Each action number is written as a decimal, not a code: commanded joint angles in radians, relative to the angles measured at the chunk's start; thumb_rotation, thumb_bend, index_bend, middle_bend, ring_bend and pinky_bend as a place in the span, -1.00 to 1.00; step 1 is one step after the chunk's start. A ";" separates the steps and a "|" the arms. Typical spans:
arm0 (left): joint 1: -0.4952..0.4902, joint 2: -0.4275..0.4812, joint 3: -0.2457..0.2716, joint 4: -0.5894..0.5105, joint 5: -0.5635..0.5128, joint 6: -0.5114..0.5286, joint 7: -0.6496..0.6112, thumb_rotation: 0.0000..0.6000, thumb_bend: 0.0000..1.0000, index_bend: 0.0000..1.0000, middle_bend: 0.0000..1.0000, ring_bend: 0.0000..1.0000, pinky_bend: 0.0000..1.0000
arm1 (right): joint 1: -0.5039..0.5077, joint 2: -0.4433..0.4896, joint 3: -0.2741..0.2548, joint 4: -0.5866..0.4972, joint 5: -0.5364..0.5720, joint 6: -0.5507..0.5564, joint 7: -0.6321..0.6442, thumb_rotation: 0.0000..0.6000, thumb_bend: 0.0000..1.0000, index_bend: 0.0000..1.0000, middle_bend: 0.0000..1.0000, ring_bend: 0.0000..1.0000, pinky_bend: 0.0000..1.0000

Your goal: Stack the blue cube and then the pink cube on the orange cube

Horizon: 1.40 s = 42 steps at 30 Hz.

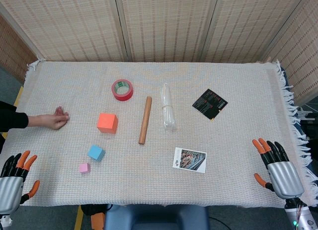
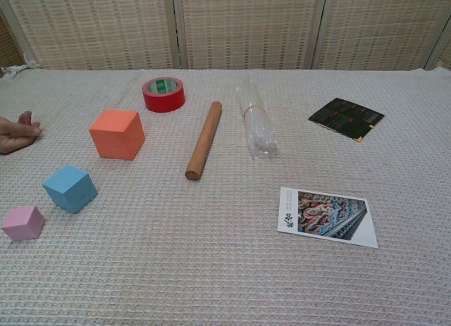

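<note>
The orange cube [image 1: 107,123], blue cube [image 1: 96,152] and pink cube [image 1: 84,167] are positioned unstacked, while the left hand [image 1: 14,178] and right hand [image 1: 276,166] are held released at 7 and 5 o'clock.

So there's a woven cloth [image 1: 238,155] covering the whole table. A red tape roll [image 1: 122,89] is sitting upper left of center, with a wooden rod [image 1: 145,119] lying mid-frame just right of it. A clear plastic bundle [image 1: 168,107] is lying alongside the rod, a black card [image 1: 209,104] is resting further right, and a photo card [image 1: 189,160] is lying lower down. A person's hand [image 1: 53,120] is resting at the left edge.
</note>
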 commanded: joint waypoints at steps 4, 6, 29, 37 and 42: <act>-0.013 -0.007 0.004 0.003 0.013 -0.021 0.009 1.00 -0.29 -0.80 -1.00 -1.00 -0.90 | -0.002 0.002 0.000 0.000 0.000 0.004 0.003 1.00 -0.69 -1.00 -1.00 -1.00 -1.00; -0.026 -0.013 0.007 0.005 0.029 -0.036 0.012 1.00 -0.29 -0.81 -1.00 -1.00 -0.87 | -0.004 0.005 0.001 -0.001 0.001 0.007 0.007 1.00 -0.69 -1.00 -1.00 -1.00 -1.00; -0.368 -0.080 -0.085 -0.017 -0.045 -0.503 0.186 1.00 -0.28 -0.63 0.97 0.79 0.95 | 0.018 -0.008 0.029 0.004 0.064 -0.036 -0.007 1.00 -0.69 -1.00 -1.00 -1.00 -1.00; -0.427 -0.126 -0.095 0.059 -0.088 -0.567 0.180 1.00 -0.29 -0.49 1.00 0.91 1.00 | 0.021 -0.007 0.039 0.003 0.088 -0.040 -0.009 1.00 -0.69 -1.00 -1.00 -1.00 -1.00; -0.449 -0.141 -0.087 0.087 -0.108 -0.593 0.185 1.00 -0.30 -0.49 1.00 0.92 1.00 | 0.023 -0.008 0.041 0.003 0.095 -0.042 -0.009 1.00 -0.69 -1.00 -1.00 -1.00 -1.00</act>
